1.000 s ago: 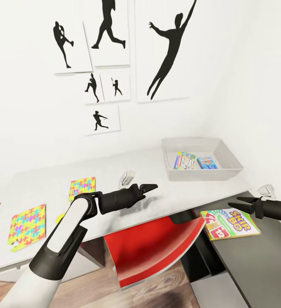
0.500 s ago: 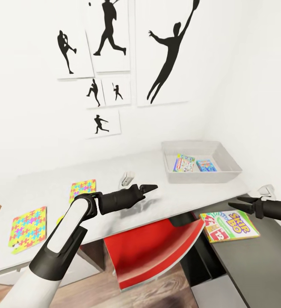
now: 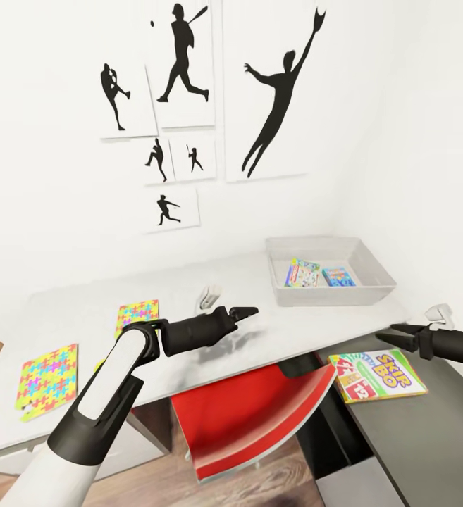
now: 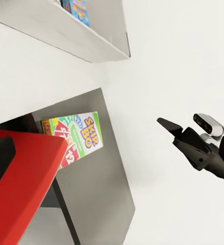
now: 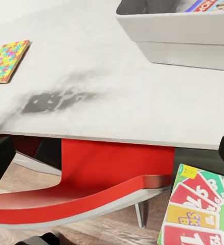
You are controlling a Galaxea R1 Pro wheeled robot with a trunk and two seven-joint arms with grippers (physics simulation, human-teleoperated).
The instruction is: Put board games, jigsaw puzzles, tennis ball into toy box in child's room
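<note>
**SKIP-BO box next: thin, stiff, lying flat on the low cabinet**

Landmark: the toy box (image 3: 375, 271), at the far right end of the tabletop (image 3: 69, 317).

- Tabletop: long, pale grey, carrying the toy box; a red chair (image 3: 252, 415) is tucked under its near edge.
- Low dark cabinet top (image 3: 428, 429): below and nearer than the toy box. SKIP-BO game (image 3: 377, 374) lies flat on it, not yet boxed.
- Toy box: two flat game boxes already lie inside.
- Jigsaw puzzles: one (image 3: 136, 315) well left of the toy box, another (image 3: 46, 370) farther left still.
- Left hand (image 3: 249, 310): over the tabletop, left of the toy box, empty; fingers are wide apart.
- Right hand (image 3: 393, 334): just above the SKIP-BO game, fingers parted, empty.

Judgement: light, rigid cardboard, probably slick. Lying flat, it offers only thin edges; take it across an edge, perhaps after sliding it past the cabinet rim.
</note>
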